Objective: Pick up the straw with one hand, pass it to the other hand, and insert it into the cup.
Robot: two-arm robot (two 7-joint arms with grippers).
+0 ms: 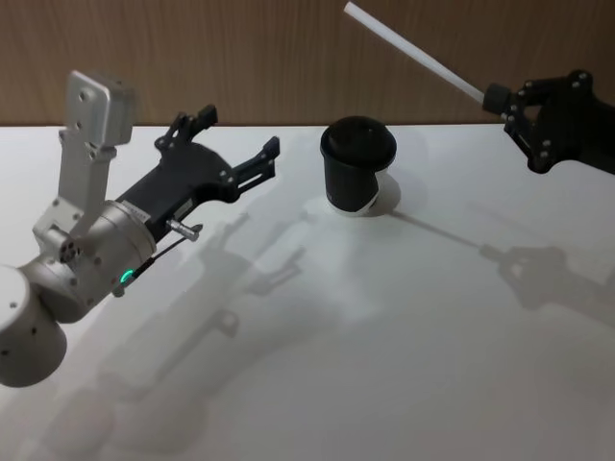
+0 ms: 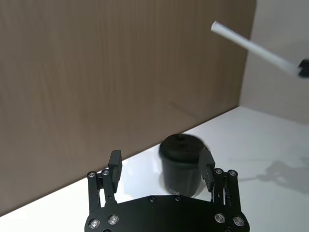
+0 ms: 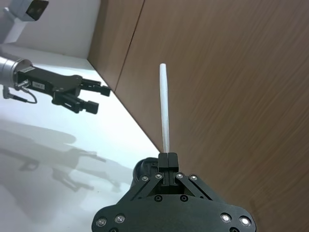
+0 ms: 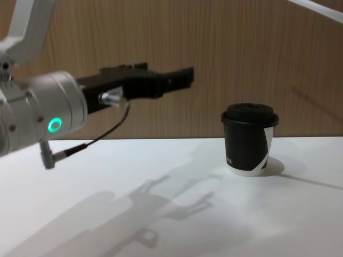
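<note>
The white straw [image 1: 413, 51] is held high at the far right, slanting up and to the left over the table. My all-black right gripper [image 1: 502, 100] is shut on its lower end; the right wrist view shows the straw [image 3: 164, 108] rising from the closed fingers [image 3: 168, 162]. The black lidded cup [image 1: 356, 165] stands upright on the white table, far middle. My left gripper [image 1: 240, 144], on its silver green-lit wrist, hovers open to the left of the cup with nothing between its fingers. In the left wrist view the cup [image 2: 182, 164] sits beyond the spread fingers and the straw [image 2: 256, 48] crosses above.
A brown wooden wall [image 1: 240, 58] closes the far side of the white table [image 1: 365, 355]. The arms cast shadows on the tabletop. The cup [image 4: 249, 139] shows its white angular patch and white base in the chest view.
</note>
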